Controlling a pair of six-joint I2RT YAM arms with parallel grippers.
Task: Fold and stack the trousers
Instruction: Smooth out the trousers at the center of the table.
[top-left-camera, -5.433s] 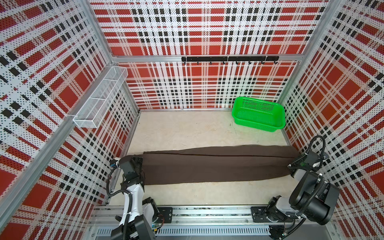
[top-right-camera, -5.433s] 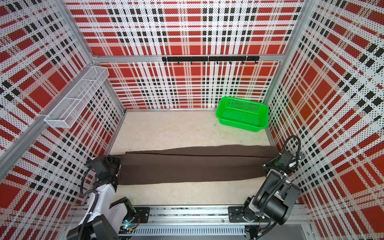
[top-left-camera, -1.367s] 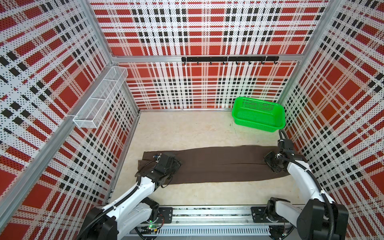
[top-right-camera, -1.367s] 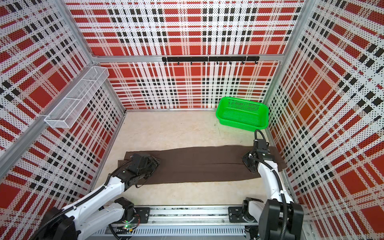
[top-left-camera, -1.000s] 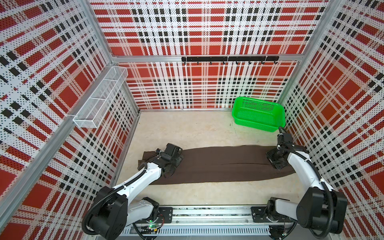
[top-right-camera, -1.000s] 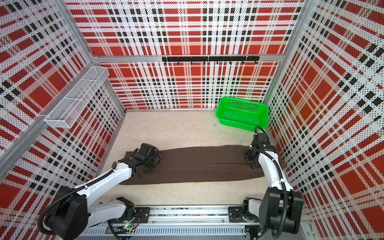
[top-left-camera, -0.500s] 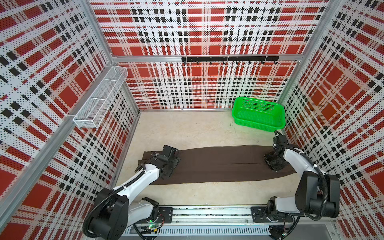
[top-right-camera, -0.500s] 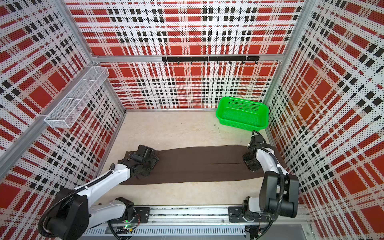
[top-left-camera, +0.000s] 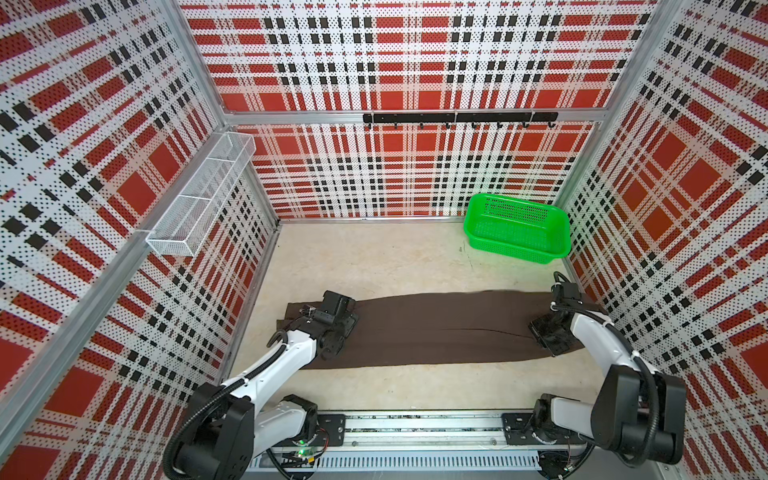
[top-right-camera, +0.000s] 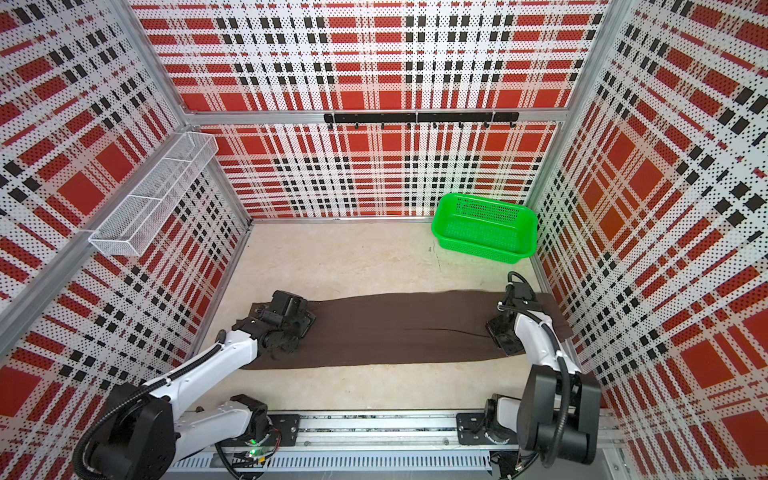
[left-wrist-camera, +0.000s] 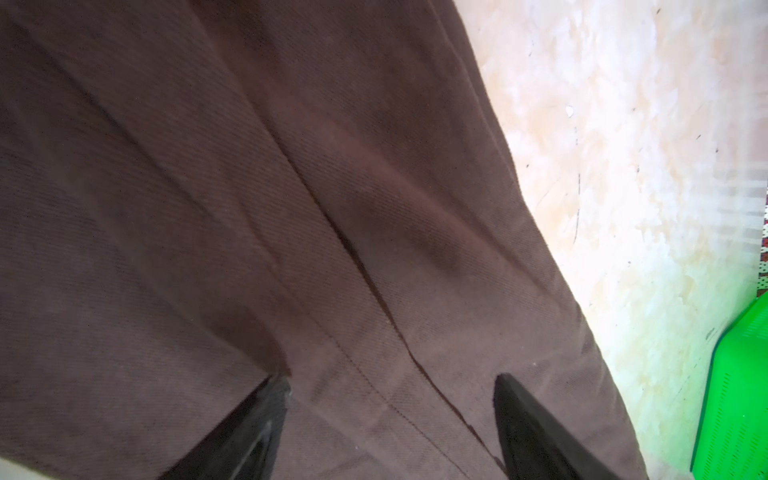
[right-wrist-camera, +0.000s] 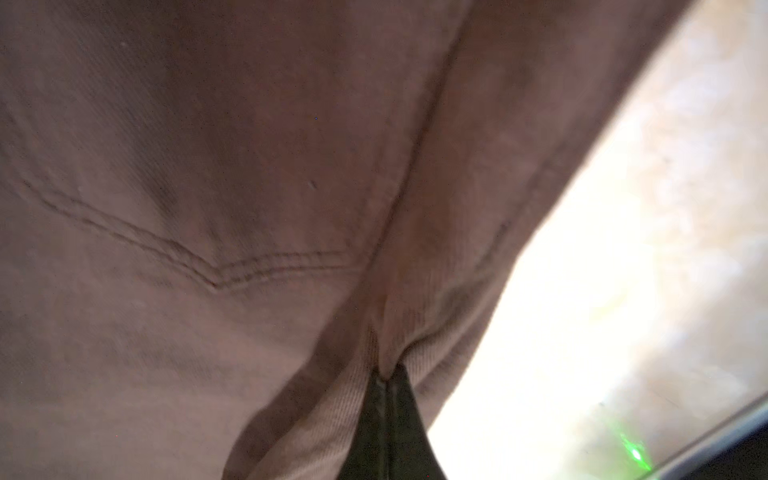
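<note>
The trousers (top-left-camera: 449, 328) lie flat on the floor (top-left-camera: 374, 257) as one long brown band across its near half, reaching from close to the left wall to close to the right wall. They look smoothed out lengthwise, but no crosswise fold shows in either top view, so the folding proper seems barely begun and the stacking is not yet done. The right gripper (right-wrist-camera: 388, 374) is down on the right end, its jaws together and pinching a small ridge of cloth beside a curved double seam, so this looks like the waist end. The left gripper (left-wrist-camera: 390, 415) sits low over the left end with its jaws apart, straddling a long seam; whether the tips touch the cloth I cannot tell, and nothing is caught between them. My reading is that one end is secured and the other is about to be; what is left is the left grasp, bringing one end over the other, perhaps a second fold, and setting the bundle in place. The green basket (top-left-camera: 517, 226) stands in the far right corner, apart from the trousers.
</note>
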